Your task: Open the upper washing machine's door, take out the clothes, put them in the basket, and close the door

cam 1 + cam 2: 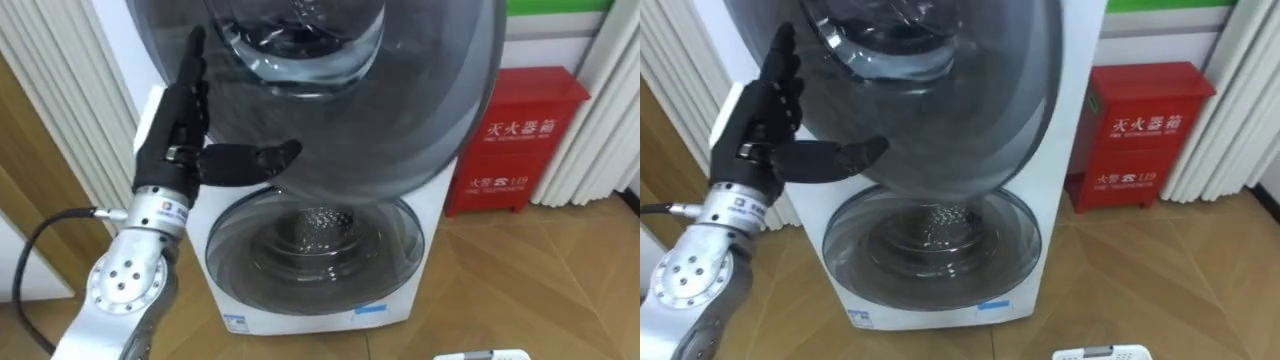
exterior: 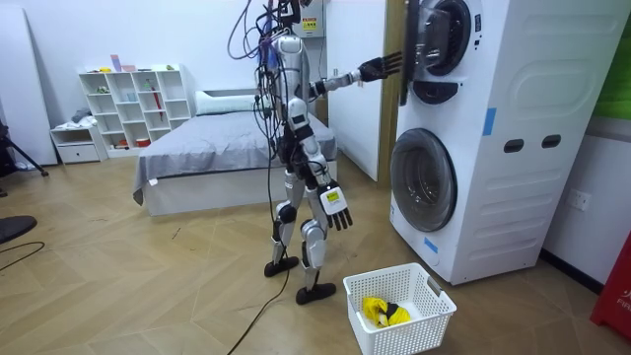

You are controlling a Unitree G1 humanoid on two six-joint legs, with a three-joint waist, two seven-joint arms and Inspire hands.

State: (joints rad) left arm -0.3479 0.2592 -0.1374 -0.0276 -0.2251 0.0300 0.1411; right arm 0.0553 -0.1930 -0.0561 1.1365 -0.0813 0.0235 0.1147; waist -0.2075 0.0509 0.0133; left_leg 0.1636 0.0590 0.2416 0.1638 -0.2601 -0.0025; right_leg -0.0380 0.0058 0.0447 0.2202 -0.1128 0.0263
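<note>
Robot facing stacked white washing machines (image 2: 513,197), left hand (image 1: 178,135) flat, fingers straight, against upper round dark-glass door (image 1: 430,110), gripping nothing, right hand (image 2: 335,208) hanging relaxed, yellow garment (image 2: 383,313) lying in white plastic basket (image 2: 419,333).

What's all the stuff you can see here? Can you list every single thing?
washing machines: two, white, stacked at the room view's right
upper door: one, dark and see-through, swung open
lower door: one, round glass, shut
basket: one, white, on the floor before the machines
cloth: one, yellow, lying in the basket
cabinet: one, red, on the floor right of the machines
bed: one, grey cover, behind the robot
shelf: one, white, by the far wall
left hand: one, black, fingers straight, against the upper door
right hand: one, black, hanging open at the robot's side
</note>
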